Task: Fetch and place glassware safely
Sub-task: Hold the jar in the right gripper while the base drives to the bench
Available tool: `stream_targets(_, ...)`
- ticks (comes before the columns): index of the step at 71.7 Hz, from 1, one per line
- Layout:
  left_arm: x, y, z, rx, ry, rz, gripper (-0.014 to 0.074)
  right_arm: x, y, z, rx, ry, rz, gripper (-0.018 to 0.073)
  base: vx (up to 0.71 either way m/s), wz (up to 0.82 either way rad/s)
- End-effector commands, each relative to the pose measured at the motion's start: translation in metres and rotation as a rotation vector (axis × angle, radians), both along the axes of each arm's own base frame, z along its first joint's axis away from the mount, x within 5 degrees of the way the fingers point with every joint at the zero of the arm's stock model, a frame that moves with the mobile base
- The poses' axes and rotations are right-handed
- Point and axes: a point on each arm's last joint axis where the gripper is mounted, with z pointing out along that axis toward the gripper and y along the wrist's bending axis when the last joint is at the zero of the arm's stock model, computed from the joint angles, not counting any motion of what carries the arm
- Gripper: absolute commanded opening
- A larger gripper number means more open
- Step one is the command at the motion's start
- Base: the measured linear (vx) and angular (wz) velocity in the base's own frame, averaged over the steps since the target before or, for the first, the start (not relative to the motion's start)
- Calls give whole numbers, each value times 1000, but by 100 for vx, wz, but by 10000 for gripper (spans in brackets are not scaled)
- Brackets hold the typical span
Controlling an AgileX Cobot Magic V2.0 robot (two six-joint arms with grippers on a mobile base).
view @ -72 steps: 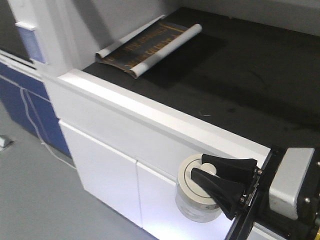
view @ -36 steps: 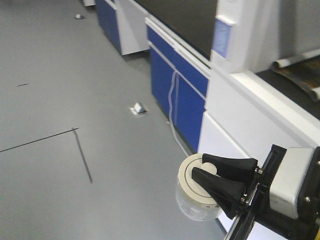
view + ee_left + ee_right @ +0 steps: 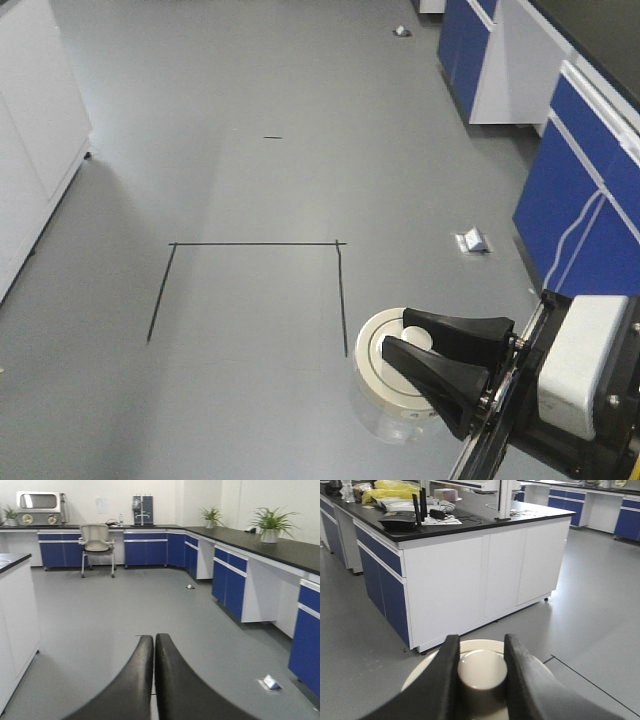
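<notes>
Front view, mostly big grey floor (image 3: pixel 250 150). Right edge: blue cupboards (image 3: pixel 575 200). Upper left: white cupboard (image 3: pixel 30 130). Middle of floor: thin black line box (image 3: pixel 255 243). Lower right: black right gripper (image 3: pixel 396 332), two fingers clamped on round knob (image 3: pixel 481 672) of lid. Hanging there above floor: small squat clear glass jar with round off-white lid (image 3: pixel 372 368). Left wrist view, bottom middle: black left gripper (image 3: pixel 154 638), fingers pressed together, nothing between. On floor near blue cupboards: small crumpled white scrap (image 3: pixel 471 241).

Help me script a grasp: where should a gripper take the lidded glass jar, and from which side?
The knob on its lid, coming across the top: it is raised and narrow, whereas the lid looks too wide. The right gripper holds the jar that way.
</notes>
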Motion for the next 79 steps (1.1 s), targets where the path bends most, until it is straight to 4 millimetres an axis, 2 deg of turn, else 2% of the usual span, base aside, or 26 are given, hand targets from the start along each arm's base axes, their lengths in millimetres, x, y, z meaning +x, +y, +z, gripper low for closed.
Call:
stream_targets(1,-1,-1,14,-21,-83,-12,-7,-1,3,20,97,-70,36,-1,11,32)
stream_targets(40,-1,-1,14,-21,-83,-12,-7,-1,3,20,96,-70,35,-1,18,6)
stream_targets(79,-1,-1,14,-21,-83,-12,-7,-1,3,20,96,-71,36,-1,44,-15)
